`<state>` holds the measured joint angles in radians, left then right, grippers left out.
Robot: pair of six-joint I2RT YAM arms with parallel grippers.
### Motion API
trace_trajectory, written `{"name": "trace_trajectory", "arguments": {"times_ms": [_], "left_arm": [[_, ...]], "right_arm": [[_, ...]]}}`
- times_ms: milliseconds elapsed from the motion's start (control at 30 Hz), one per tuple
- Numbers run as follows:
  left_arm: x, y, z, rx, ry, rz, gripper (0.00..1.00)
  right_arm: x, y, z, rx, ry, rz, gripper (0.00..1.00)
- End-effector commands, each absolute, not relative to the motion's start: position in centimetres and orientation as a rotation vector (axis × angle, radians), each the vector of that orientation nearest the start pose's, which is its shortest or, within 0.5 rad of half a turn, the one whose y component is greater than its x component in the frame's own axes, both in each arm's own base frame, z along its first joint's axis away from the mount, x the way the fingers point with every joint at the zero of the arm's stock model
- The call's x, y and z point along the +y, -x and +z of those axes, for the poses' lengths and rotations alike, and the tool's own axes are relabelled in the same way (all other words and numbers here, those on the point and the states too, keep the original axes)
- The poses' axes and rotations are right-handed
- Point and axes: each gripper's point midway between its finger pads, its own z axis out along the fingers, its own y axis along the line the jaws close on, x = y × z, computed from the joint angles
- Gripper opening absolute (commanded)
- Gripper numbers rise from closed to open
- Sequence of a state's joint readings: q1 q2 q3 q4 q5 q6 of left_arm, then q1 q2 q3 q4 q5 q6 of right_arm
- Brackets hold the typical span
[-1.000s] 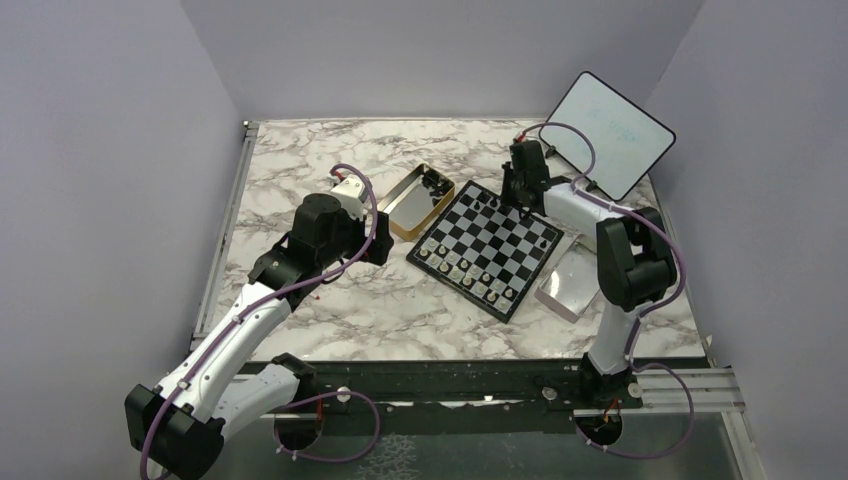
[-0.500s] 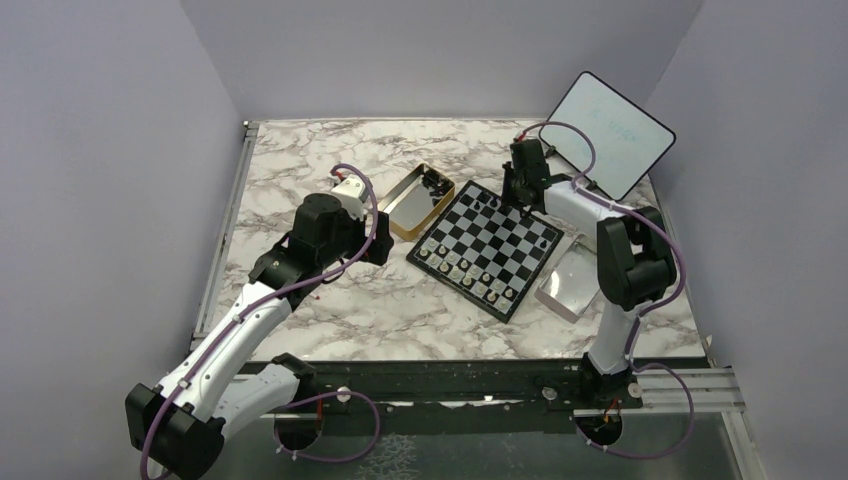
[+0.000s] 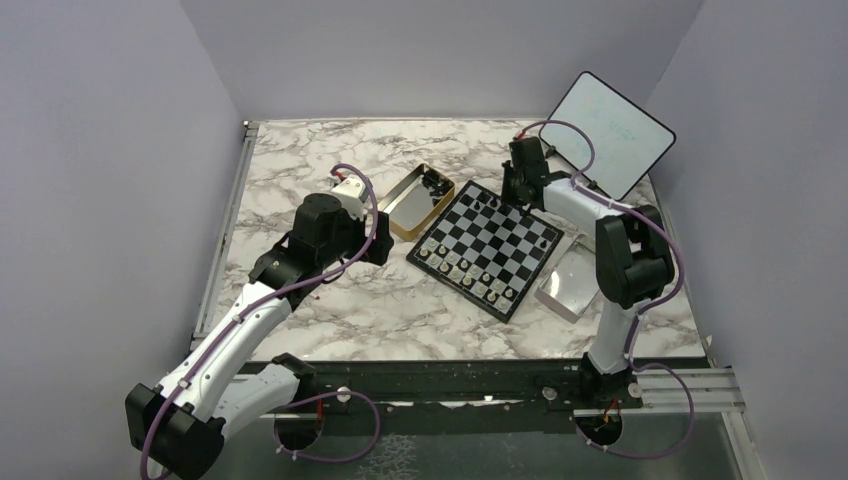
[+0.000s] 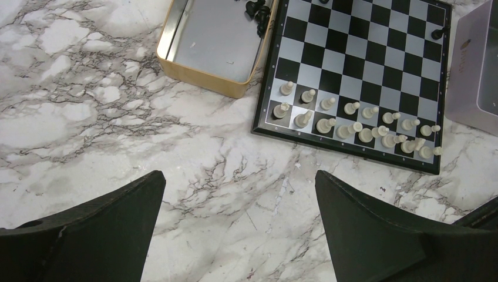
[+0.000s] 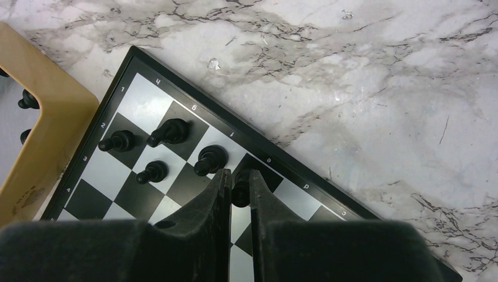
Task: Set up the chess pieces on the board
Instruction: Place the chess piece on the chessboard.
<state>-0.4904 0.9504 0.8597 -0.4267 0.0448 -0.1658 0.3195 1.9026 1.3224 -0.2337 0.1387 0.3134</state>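
Observation:
The black and white board (image 3: pixel 487 247) lies mid-table, also in the left wrist view (image 4: pixel 364 76) and the right wrist view (image 5: pixel 111 176). Pale pieces (image 4: pixel 352 126) fill its two near rows. My right gripper (image 5: pixel 238 182) is shut on a black piece (image 5: pixel 240 194) and holds it over the board's far edge row, beside several black pieces (image 5: pixel 170 132) standing there. More black pieces (image 4: pixel 258 9) lie in the gold tin (image 3: pixel 418 200). My left gripper (image 4: pixel 238 202) is open and empty over bare marble, near the board's left corner.
A white tablet with a dark rim (image 3: pixel 610 133) leans at the back right. A silver tin lid (image 3: pixel 565 285) lies at the board's right side. The left wall rail (image 3: pixel 225 230) edges the table.
My right gripper has stayed at the board's far edge with the black piece. The left arm has not moved.

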Motion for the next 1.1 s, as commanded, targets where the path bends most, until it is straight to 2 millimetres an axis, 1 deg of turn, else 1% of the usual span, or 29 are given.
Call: {"name": "trace_trajectory", "arguments": {"times_ms": [0,100,167,333,533,700,867,967,1067], "left_arm": [[-16.3,-26.9,21.0,2.06,-0.388,-0.462,0.99],[-16.3,-26.9,21.1,2.058,-0.388,-0.462,0.99],[-16.3,-26.9,21.1,2.058,-0.387,-0.461,0.99],[-16.3,-26.9,21.0,2.06,-0.388,-0.462,0.99],[-16.3,-26.9,21.1,2.058,-0.388,-0.462,0.99],[-16.4,-26.9,21.0,2.06,-0.388,-0.462,0.99],[-16.3,-27.0,21.0,2.06,-0.388,-0.459,0.99],[-16.2,-27.0,21.0,2.061,-0.384,-0.453,0.99],[-15.9,-27.3,20.9,2.066,-0.363,-0.432,0.99]], "right_arm": [[14.0,-46.0,5.8,2.439,-0.062,0.134,0.18],[14.1,-46.0,6.0,2.437,-0.069,0.136,0.25],[14.1,-46.1,6.2,2.436,-0.071,0.137,0.27],[14.0,-45.9,6.4,2.441,-0.071,0.132,0.23],[14.1,-45.9,6.5,2.434,-0.065,0.141,0.24],[14.2,-46.2,7.1,2.423,-0.066,0.145,0.3],[14.1,-46.5,8.0,2.416,-0.065,0.133,0.41],[14.1,-46.5,9.0,2.402,-0.064,0.139,0.45],[14.1,-46.4,10.4,2.379,-0.057,0.152,0.48]]}}
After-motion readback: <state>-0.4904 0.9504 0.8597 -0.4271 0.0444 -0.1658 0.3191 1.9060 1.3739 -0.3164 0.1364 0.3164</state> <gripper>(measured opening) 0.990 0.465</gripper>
